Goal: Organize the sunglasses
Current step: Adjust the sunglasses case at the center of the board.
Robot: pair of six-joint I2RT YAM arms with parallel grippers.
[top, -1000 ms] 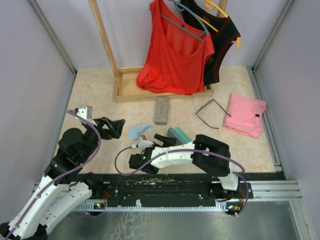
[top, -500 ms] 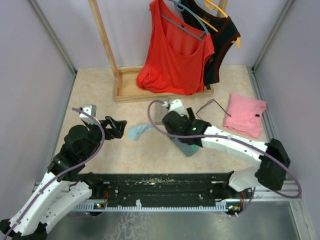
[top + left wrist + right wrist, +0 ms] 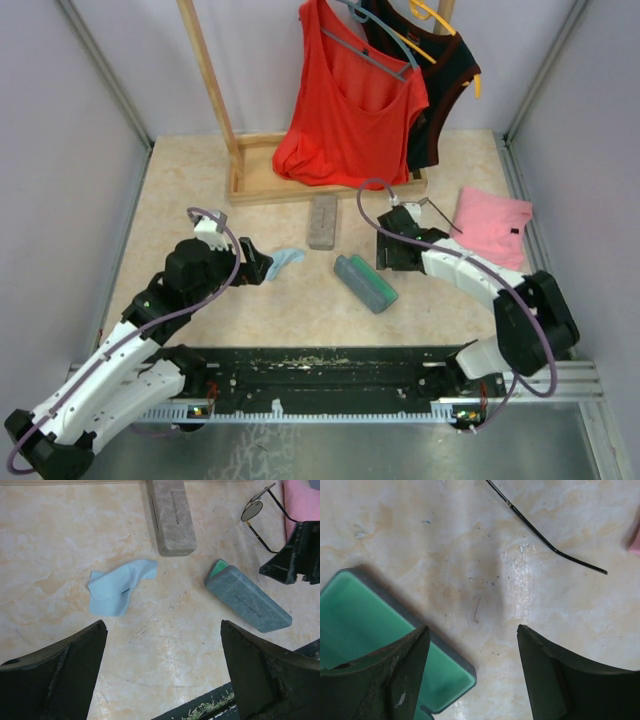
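Sunglasses lie on the table beside a pink cloth. The right gripper hovers near them, jaws apart and empty. The left gripper likewise stands wide apart.

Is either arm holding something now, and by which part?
Nothing is held. The left fingers stand open near the light blue cloth; the right fingers stand open over the table, next to the sunglasses, not touching them.
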